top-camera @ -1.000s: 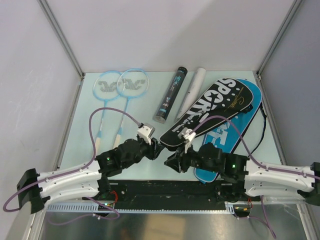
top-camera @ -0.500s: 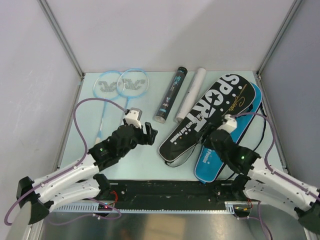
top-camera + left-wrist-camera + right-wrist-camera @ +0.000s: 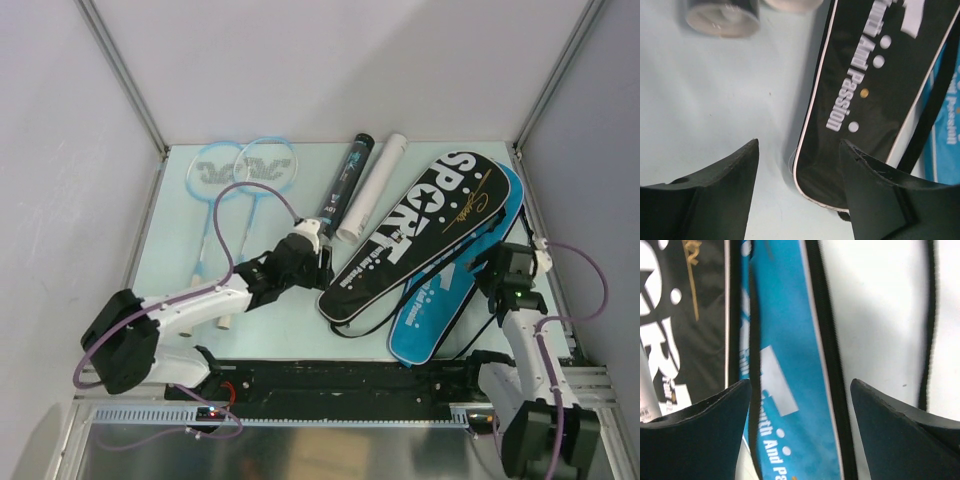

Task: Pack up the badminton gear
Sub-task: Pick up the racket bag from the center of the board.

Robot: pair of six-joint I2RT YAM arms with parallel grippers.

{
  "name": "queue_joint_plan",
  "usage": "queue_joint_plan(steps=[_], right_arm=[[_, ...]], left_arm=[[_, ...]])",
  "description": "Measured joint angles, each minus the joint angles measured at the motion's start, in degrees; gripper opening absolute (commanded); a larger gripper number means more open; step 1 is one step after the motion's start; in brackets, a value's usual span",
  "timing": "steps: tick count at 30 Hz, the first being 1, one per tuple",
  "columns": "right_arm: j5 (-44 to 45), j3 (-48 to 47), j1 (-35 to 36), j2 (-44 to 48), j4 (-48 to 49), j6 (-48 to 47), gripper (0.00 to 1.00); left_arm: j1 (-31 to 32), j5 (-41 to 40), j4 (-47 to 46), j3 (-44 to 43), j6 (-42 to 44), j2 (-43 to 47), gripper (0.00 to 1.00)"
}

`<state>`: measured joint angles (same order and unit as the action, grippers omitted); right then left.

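**Work surface.** The table (image 3: pixel 300 325) is closed in by walls at the far, left and right edges, with slanted frame posts at the 2 far corners.

**Gear.**
- The 2 light-blue rackets (image 3: pixel 266 163) lie at the far left. Their heads sit side by side near the far edge and their handles run toward the near edge.
- The black tube (image 3: pixel 345 185) and white tube (image 3: pixel 372 190) lie tilted at the centre, just beside each other.
- The black bag (image 3: pixel 420 235) lies diagonally on top of the blue bag (image 3: pixel 440 310). Both wide ends point to the far right corner.
- Blue shows only along the right edge and at the near end.
- The white tube's near end lies just beside the black bag's left edge.

**Left gripper** (image 3: pixel 318 262).
- The jaws stand apart and hold nothing.
- In the wrist view, the left gripper (image 3: pixel 799 170) hangs over bare table at the black bag's narrow end, whose white-piped edge lies between the fingers.
- Open surface runs leftward from there to the racket handles.

**Right gripper** (image 3: pixel 510 265).
- The jaws stand apart and hold nothing.
- The wrist view shows the right gripper (image 3: pixel 800 425) above the blue bag's zippered right edge.
- A narrow bare strip separates that edge from the table's right side, and a thin black strap (image 3: pixel 930 315) crosses it.
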<state>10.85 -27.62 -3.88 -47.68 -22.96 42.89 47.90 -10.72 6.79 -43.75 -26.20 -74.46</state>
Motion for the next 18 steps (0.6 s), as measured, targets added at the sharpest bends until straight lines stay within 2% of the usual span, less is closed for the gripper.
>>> queue_joint_plan(steps=[3, 6, 13, 18], right_arm=[[-5.75, 0.94, -8.33, 0.26, 0.09, -1.95, 0.85], [-10.75, 2.49, -12.09, -0.42, 1.07, -3.74, 0.85], [-22.51, 7.02, -15.45, -7.72, 8.66, -7.1, 0.85], [-26.8, 7.04, -16.24, -12.46, 15.89, -8.0, 0.81]], left_arm=[[0.02, 2.27, -1.92, 2.34, -0.94, -2.62, 0.64], [0.26, 4.09, -3.74, 3.52, -1.46, -5.07, 0.63], [1.77, 6.47, -7.45, 3.8, -1.9, -9.81, 0.62], [1.99, 7.56, -9.79, 3.8, -2.29, -12.55, 0.58]])
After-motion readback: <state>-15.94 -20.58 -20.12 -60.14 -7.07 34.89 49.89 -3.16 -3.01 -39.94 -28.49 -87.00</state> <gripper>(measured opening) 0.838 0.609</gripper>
